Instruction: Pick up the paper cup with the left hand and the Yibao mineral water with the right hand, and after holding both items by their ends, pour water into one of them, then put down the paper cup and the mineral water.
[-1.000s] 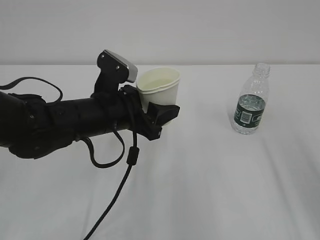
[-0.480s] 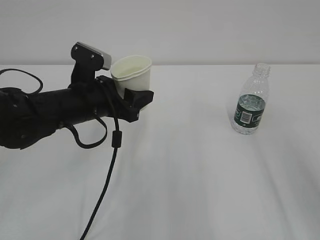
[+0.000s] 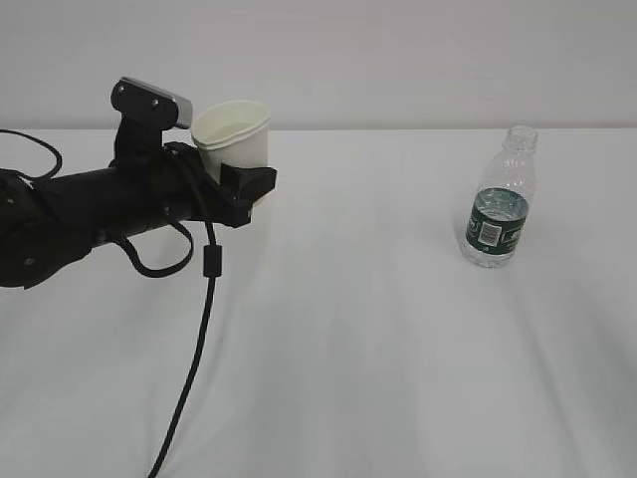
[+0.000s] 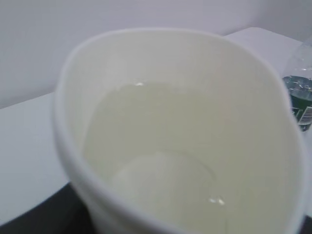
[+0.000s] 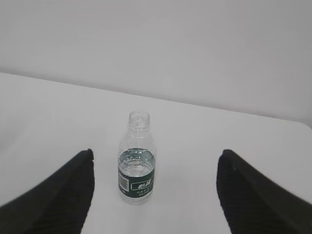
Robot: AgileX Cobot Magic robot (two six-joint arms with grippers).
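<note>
The left hand's tool (image 3: 242, 182) is grasping the paper cup (image 3: 235, 134) at the upper left of the frame, lifted off the white counter (image 3: 378, 339), its rim squeezed oval. Water (image 4: 161, 161) is sitting inside the cup. The Yibao mineral water (image 3: 499, 202) is standing upright at the right, uncapped. The right hand's tool (image 5: 155, 195) is gaping wide and released, well short of the bottle.

Looks like a lab/test setup, not a home. I'm working over a table (image 3: 398, 378) covered w/ a plain white cloth, blank white wall (image 3: 398, 60) right behind it. Only props out: one paper cup (image 3: 234, 134) and a small water bottle (image 3: 498, 204). Bare staged bench, no decor or furniture.
</note>
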